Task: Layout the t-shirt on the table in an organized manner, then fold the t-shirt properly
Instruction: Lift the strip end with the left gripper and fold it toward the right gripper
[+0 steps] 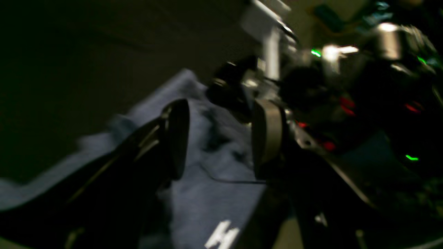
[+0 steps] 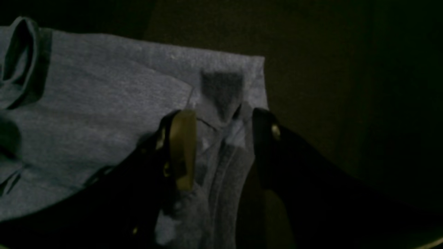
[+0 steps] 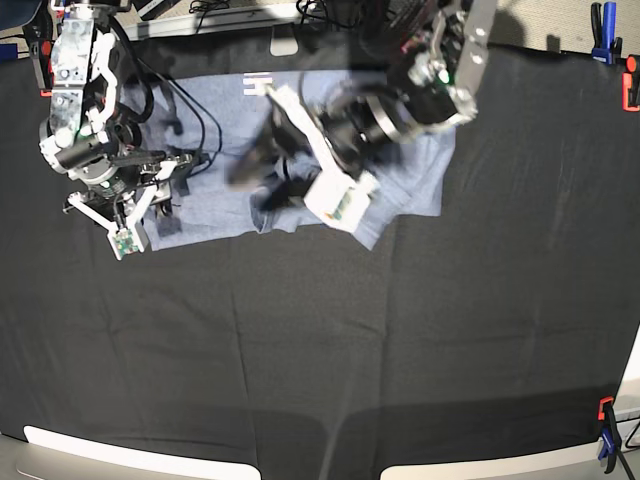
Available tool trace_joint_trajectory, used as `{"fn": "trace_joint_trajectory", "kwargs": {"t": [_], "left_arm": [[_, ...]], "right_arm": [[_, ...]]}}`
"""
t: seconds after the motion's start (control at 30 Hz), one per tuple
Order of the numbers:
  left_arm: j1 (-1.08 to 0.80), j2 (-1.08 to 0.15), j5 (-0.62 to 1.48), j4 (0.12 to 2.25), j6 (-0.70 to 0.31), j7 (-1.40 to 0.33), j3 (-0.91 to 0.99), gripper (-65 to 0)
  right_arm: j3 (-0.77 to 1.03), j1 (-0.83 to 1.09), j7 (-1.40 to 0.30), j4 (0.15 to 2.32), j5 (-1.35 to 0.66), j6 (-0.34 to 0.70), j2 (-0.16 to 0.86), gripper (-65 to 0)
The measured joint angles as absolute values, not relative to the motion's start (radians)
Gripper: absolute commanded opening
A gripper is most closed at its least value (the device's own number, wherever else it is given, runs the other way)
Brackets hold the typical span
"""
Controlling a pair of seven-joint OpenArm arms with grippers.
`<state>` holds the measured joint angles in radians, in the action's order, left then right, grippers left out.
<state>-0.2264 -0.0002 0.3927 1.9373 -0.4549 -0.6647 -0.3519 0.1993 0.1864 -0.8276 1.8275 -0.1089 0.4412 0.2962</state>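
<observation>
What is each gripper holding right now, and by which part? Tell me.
Nothing is held. The left gripper stands open above the t-shirt. The right gripper is open too, fingers hovering above folded fabric near the shirt's edge without pinching it.

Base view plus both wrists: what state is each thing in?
t-shirt: lying on the table, partly folded, rumpled.
left gripper: open above the shirt, holding nothing.
right gripper: jaws apart, hovering above a shirt fold.
table: draped in black cloth.

One t-shirt [image 3: 225,190] lies on one black-draped table [image 3: 320,340], two robot arms over it, each with one gripper; three orange clamps [image 3: 630,90] and two blue clamps [image 3: 600,20] line its edges.
</observation>
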Motion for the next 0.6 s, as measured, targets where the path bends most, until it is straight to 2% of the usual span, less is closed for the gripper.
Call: {"fn": "trace_joint_trajectory", "kwargs": {"t": [0.07, 0.2, 0.43, 0.6], "left_arm": [[-0.216, -0.001, 0.306, 1.954, -0.447, -0.709, -0.342, -38.0], [-0.224, -0.011, 0.127, 1.956, -0.302, -0.740, -0.328, -38.0], [-0.224, -0.014, -0.121, 1.956, -0.130, -0.757, -0.326, -38.0], [-0.224, -0.014, -0.132, 1.956, -0.109, -0.798, -0.326, -38.1]], "right_arm": [[0.199, 0.186, -0.828, 1.827, -0.109, 0.442, 0.296, -39.1], [0.199, 0.186, -0.828, 1.827, -0.109, 0.441, 0.297, -39.1], [0.199, 0.186, -0.820, 1.827, -0.109, 0.441, 0.297, -39.1], [0.199, 0.188, -0.820, 1.827, -0.109, 0.442, 0.296, -39.1]]}}
